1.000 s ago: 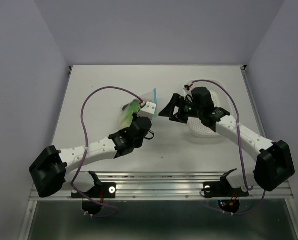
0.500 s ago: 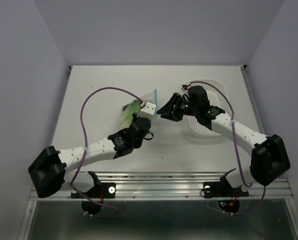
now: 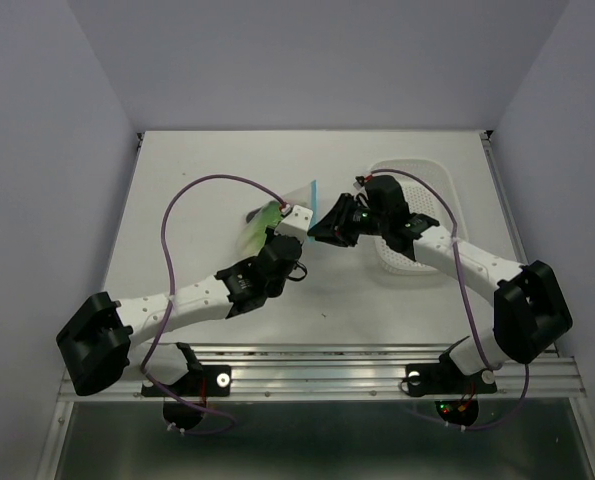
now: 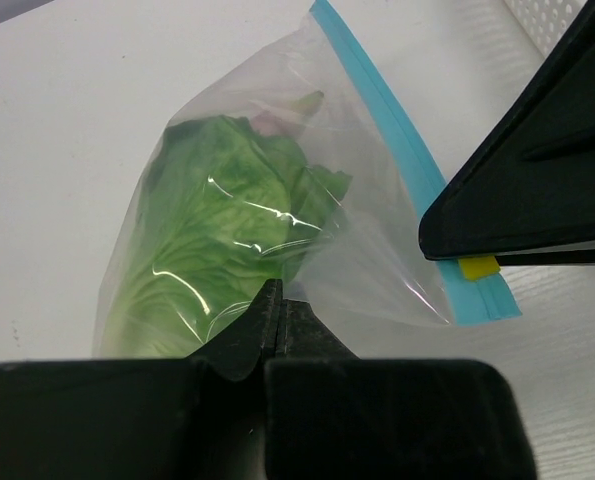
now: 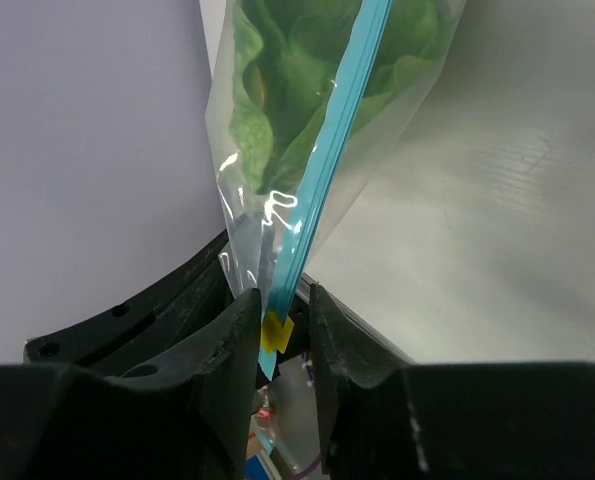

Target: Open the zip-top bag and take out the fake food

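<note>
The clear zip-top bag [image 3: 289, 203] is held up off the table, with its blue zip strip [image 4: 397, 160] along the right edge. Inside it lies the fake food [image 4: 227, 230], a leafy green piece, also showing in the right wrist view [image 5: 277, 80]. My left gripper [image 4: 274, 300] is shut on the bag's lower plastic edge. My right gripper [image 5: 282, 310] has its jaws narrowed around the zip strip's end. The yellow slider [image 5: 277, 330] rests against one finger, and a slim gap shows at the other. In the top view the right gripper [image 3: 322, 222] meets the bag's right corner.
A white perforated basket [image 3: 427, 185] lies on the table at the back right, behind the right arm. A purple cable [image 3: 192, 190] loops over the left arm. Grey walls close in the table on three sides.
The right arm has moved left to the bag's zip corner. Its wide-open jaws have narrowed around the strip's end. The left gripper has kept its hold on the bag.
</note>
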Controlling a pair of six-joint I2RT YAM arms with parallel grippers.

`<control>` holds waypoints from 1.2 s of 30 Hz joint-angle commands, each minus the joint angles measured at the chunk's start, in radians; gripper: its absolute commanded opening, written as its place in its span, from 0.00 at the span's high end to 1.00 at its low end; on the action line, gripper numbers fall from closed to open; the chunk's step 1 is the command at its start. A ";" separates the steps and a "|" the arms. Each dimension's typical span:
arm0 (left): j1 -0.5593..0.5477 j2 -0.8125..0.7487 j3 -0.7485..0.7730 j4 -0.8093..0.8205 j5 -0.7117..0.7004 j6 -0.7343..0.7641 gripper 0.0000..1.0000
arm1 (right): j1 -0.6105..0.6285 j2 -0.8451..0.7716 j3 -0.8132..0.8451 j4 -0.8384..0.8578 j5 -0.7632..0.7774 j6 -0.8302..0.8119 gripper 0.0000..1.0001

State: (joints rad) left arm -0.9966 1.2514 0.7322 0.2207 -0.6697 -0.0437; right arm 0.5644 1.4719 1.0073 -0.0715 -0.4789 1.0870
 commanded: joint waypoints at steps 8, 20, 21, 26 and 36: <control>-0.016 -0.043 -0.011 0.060 -0.016 -0.008 1.00 | 0.019 -0.008 0.027 0.111 0.014 0.047 0.93; -0.027 -0.135 -0.063 0.083 0.091 0.031 1.00 | 0.019 -0.004 0.039 0.105 0.114 0.042 0.99; -0.027 -0.141 -0.066 0.083 0.102 0.033 1.00 | 0.019 -0.005 0.042 0.102 0.123 0.039 0.99; -0.033 -0.170 -0.083 0.086 0.202 0.068 1.00 | 0.019 -0.004 0.065 0.095 0.163 0.031 0.99; -0.033 -0.115 -0.037 0.036 0.141 0.058 0.46 | 0.019 -0.028 0.082 0.082 0.134 0.005 0.99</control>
State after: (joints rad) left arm -1.0203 1.1206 0.6521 0.2493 -0.4965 0.0154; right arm 0.5774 1.4738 1.0519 -0.0181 -0.3576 1.1130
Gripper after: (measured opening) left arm 0.316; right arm 0.101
